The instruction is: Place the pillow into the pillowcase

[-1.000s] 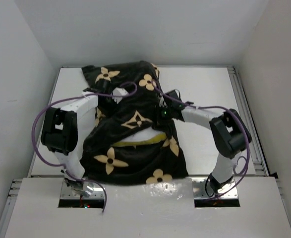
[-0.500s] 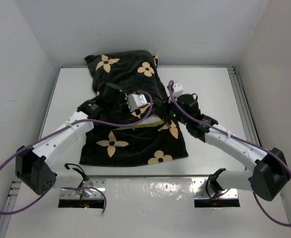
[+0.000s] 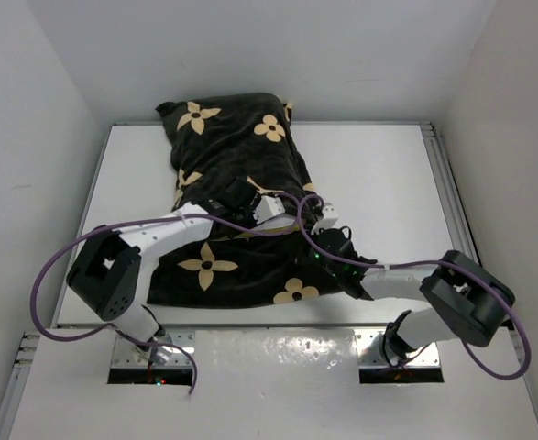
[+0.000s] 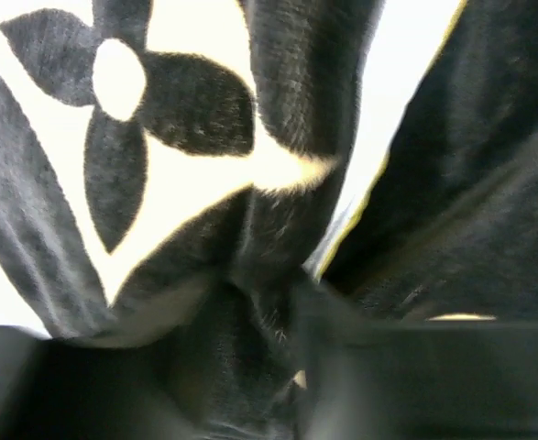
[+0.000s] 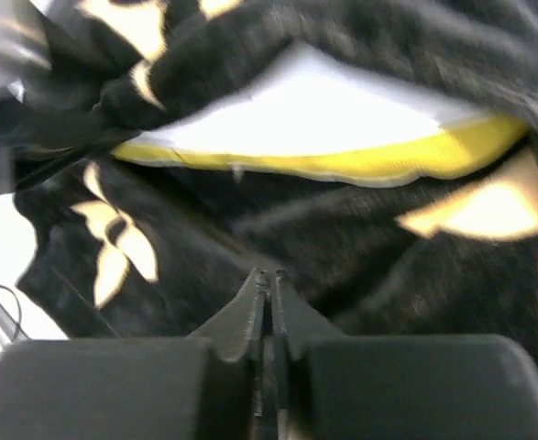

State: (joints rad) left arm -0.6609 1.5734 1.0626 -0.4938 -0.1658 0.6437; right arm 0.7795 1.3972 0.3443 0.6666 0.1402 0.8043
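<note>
Left gripper (image 4: 261, 307) clamped the case (image 3: 232, 137), right gripper (image 5: 265, 275) at its four o'clock pinched together; a one-sided tug might have pulled the pillow (image 5: 323, 119) out.

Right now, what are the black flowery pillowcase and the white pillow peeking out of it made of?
Pillowcase: looks like soft plush fabric, maybe velvet or fleece. Its surface is fuzzy and matte, and it drapes in loose folds.
Pillow: seems to be smooth white cloth, perhaps cotton or polyester. The part showing is plain, not fuzzy. Its filling is hidden.
</note>
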